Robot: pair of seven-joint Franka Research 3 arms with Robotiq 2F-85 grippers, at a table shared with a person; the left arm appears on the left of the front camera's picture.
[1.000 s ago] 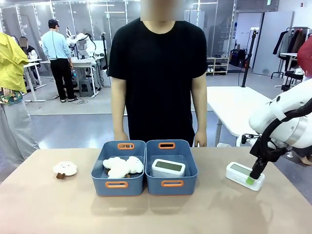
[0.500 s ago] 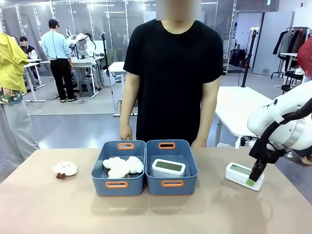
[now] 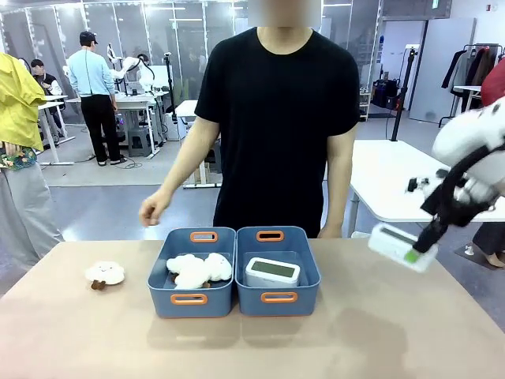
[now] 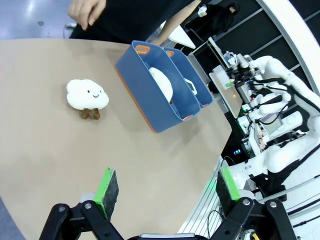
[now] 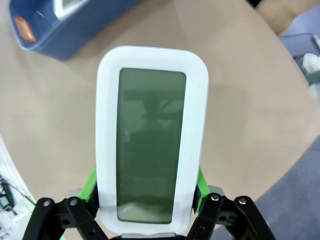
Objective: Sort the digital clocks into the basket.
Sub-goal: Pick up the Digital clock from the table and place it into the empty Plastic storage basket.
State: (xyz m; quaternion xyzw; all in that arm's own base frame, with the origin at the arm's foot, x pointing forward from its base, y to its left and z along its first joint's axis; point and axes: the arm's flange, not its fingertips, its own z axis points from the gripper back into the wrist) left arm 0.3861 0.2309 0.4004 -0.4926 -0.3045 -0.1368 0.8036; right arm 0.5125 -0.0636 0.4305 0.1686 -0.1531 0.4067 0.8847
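Pinching one clock [image 3: 397, 244] near its end with the right gripper [image 3: 416, 251], pads on both long edges; held tilted in the air over the right part of the table [image 3: 355, 339], well apart from the baskets. Spread wide and empty at the left gripper [image 4: 167, 186], above bare tabletop, cloud toy [image 4: 87, 95] farther off. Lying face-up in the right basket [image 3: 305, 298], the second clock [image 3: 272, 272]; in the left basket [image 3: 161, 297], more toys [image 3: 193, 270].

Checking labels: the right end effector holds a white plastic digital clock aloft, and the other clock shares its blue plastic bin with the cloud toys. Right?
No. The front view shows the other white plastic clock alone in its blue plastic bin; the white fluffy cloud toys lie in the neighbouring blue bin. The rest holds.
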